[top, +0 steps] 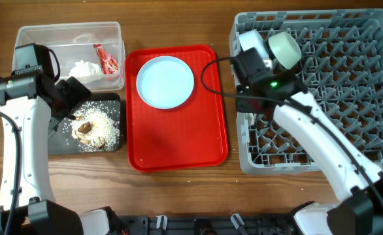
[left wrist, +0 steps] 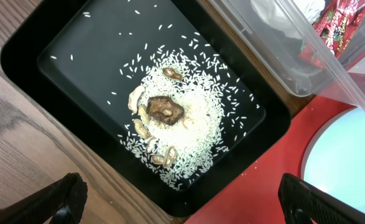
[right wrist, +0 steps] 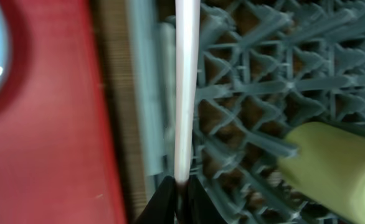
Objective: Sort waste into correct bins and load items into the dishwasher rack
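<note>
The waste lies at the left of the brown wood-grain bench (top: 178, 189). Crumpled white tissue (top: 83, 67) and a red printed wrapper (top: 105, 59) sit in the clear tub (top: 67, 26). Just in front of it, the black tray (left wrist: 95, 37) holds brownish food scraps (left wrist: 164, 109) on scattered rice grains (left wrist: 195, 124). The left gripper (left wrist: 182, 202) hovers over that tray, fingers spread wide. In the middle, a red serving tray (top: 178, 143) carries the light blue plate (top: 165, 81). Just beside it stands the grey dishwasher rack (top: 348, 98), with a pale green bowl (top: 284, 47) in its far left corner. There the right gripper (right wrist: 180, 190) has its fingers pinching a thin white utensil (right wrist: 185, 93) over the rack's left edge; whether it is the fork or the spoon I cannot tell. A black rig frame (top: 198, 225) borders the bench's near edge.
</note>
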{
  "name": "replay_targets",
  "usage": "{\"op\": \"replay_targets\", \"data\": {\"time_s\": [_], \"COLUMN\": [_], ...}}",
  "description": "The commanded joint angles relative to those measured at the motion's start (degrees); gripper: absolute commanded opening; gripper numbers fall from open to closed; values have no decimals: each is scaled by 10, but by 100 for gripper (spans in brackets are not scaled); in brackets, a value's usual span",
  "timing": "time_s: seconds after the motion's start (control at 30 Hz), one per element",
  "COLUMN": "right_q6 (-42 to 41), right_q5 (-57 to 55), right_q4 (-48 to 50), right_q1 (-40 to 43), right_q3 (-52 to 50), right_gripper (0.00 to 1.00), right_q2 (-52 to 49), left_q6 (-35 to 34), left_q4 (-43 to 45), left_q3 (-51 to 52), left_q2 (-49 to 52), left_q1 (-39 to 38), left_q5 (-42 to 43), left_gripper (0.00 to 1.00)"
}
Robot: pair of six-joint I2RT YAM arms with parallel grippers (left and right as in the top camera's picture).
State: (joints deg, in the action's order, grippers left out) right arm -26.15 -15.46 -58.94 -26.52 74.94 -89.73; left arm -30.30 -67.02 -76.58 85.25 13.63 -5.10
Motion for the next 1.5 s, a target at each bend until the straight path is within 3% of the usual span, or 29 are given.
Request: {"op": "replay_targets", "data": {"time_s": [0.0,0.13,0.17,0.2,0.23,0.43,0.53,0.67,0.9,1.1,1.13,1.23,1.3,1.4,1.47], "right_q6": [72,82,82,82,82,109,118,94,-56,-99,-109,-115,-115,-113,-111], "right_q5": [4,5,5,5,5,35,129,190,191,190,191,190,183,179,178], "right_q4": [41,78,89,98,105,145,241,318,360,377,376,371,356,338,323], "right_q1": [36,44,44,44,44,34,12,-25,-63,-68,-67,-67,-67,-56,-43], "right_q3": [-38,-43,-43,-42,-39,38,49,49,49,49,49,49,49,49,49], "right_gripper": [4,7,16,34,39,44,54,57,57,56,53,25,15,4,4], "right_q2": [-28,-46,-45,-44,-44,-43,-44,-81,-239,-305,-311,-320,-319,-309,-289], "left_q6": [2,2,2,2,2,2,2,2,2,2,2,2,2,2,2], "left_q4": [2,2,2,2,2,2,2,2,2,4,4,4,4,3,3], "left_q3": [-4,-4,-4,-4,-4,-4,-4,-4,-4,-4,-4,-4,-4,-4,-4], "left_q2": [-8,-8,-8,-8,-8,-8,-8,-8,-8,-8,-8,-8,-8,-8,-8], "left_q1": [2,2,2,2,2,2,2,2,2,2,2,2,2,2,2], "left_q5": [-5,-5,-5,-5,-5,-5,-5,-5,-3,-3,-3,-3,-3,-3,-3], "left_gripper": [100,100,100,100,100,100,100,100,100,100,100,100,100,100,100]}}
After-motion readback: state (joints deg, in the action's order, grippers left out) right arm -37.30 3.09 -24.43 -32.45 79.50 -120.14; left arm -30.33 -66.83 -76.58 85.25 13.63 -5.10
